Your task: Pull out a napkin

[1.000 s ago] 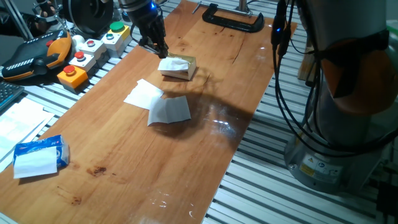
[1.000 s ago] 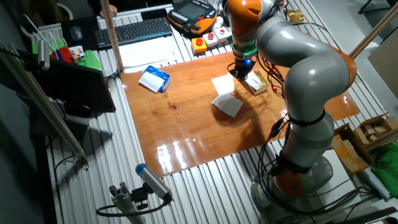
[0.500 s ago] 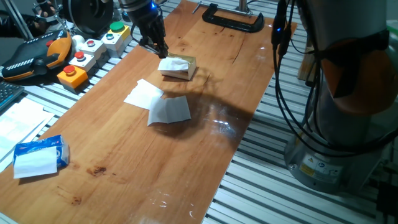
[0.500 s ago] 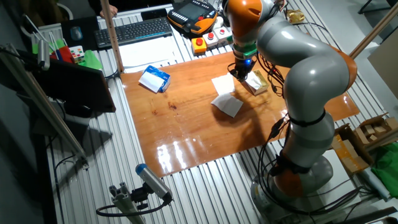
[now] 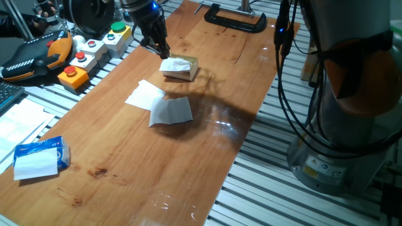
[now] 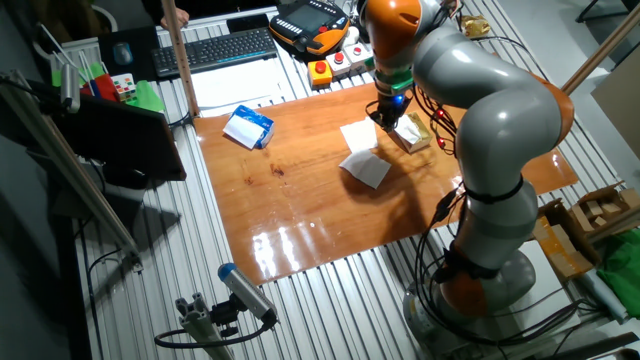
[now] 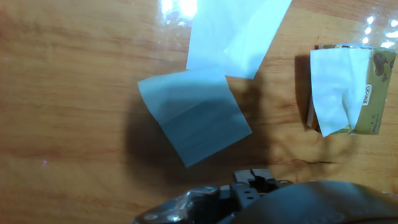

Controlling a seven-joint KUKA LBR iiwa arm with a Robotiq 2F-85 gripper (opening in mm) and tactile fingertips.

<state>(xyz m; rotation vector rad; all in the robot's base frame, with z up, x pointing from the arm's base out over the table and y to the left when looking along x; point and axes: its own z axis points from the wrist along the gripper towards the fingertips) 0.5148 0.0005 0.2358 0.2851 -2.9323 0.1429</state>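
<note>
While I am hanging over the wooden table (image 5: 207, 144), two flat white sheets (image 5: 171, 111) are lying near its middle, overlapping at a corner. One blue tissue packet (image 5: 40, 157) is sitting well apart at the table's edge. One small tan box (image 5: 186, 70) is standing near the sheets, and one napkin (image 5: 174, 64) is tufting out of its top. My gripper (image 5: 160, 51) is hovering just beside that napkin; its fingertips are drawn together.
</note>
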